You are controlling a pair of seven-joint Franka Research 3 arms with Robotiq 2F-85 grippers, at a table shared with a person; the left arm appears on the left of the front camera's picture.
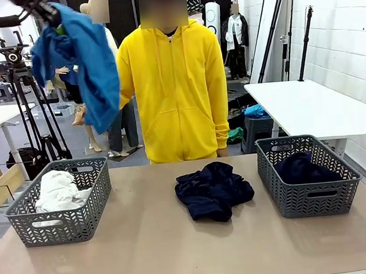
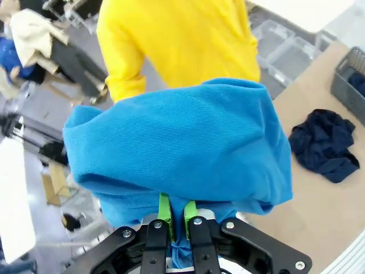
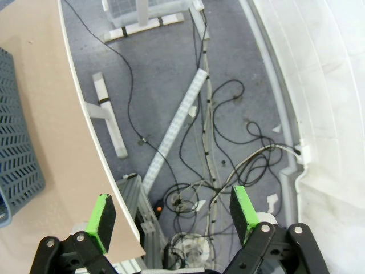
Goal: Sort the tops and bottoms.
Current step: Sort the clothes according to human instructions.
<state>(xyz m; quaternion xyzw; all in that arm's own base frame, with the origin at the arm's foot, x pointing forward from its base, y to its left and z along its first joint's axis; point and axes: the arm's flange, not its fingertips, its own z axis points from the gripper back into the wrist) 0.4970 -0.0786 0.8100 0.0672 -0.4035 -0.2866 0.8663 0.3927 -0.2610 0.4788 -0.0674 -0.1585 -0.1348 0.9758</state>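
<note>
High at the upper left my left gripper (image 1: 45,9) is shut on the bright blue top (image 1: 85,62), which hangs well above the left basket (image 1: 25,222). In the left wrist view the green pads (image 2: 164,210) pinch the blue top (image 2: 188,142). A white top (image 1: 58,188) lies in the left basket. One dark navy bottom (image 1: 212,190) lies crumpled on the table's middle, also seen in the left wrist view (image 2: 324,144). Another navy bottom (image 1: 303,167) lies in the right basket (image 1: 308,197). My right gripper (image 3: 174,216) is open over the table's edge with nothing between its fingers.
A person in a yellow hoodie (image 1: 176,87) stands at the far side of the brown table (image 1: 167,259). Below the right gripper are floor cables (image 3: 228,160) and a corner of a grey basket (image 3: 17,154).
</note>
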